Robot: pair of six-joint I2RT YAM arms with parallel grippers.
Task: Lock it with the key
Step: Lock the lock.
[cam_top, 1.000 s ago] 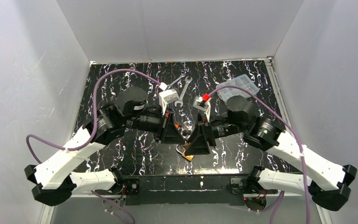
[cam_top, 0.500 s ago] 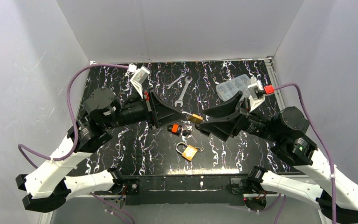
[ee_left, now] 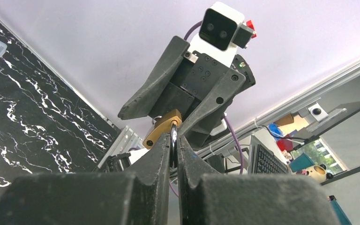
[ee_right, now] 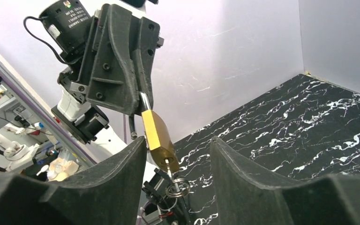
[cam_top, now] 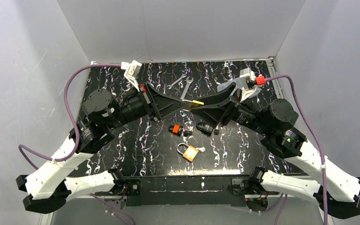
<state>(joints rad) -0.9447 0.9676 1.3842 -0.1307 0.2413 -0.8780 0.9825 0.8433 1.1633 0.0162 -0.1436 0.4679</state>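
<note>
Both arms have swung up and toward the back since half a sec ago, taking the brass padlock [cam_top: 196, 102] higher, so it now hangs in mid-air over the table [cam_top: 136, 150]; left gripper [ee_left: 173, 140] is pinched tight on the shackle [ee_right: 144, 101], fingers basically closed w/ only that steel loop between them; right gripper [ee_right: 177, 143] has its jaws spread wide, one finger each side of the lock body, can't tell if either actually touches it; key [ee_right: 170, 172] sits in the bottom of the lock w/ a ring [ee_right: 178, 188] dangling off it; down on the table: red padlock [cam_top: 174, 129], black padlock [cam_top: 205, 126] near it, spare brass lock [cam_top: 190, 152] closer to the bases, two wrenches [cam_top: 186, 88] at the back, clear plastic box [cam_top: 227, 86] partly behind the right arm
</note>
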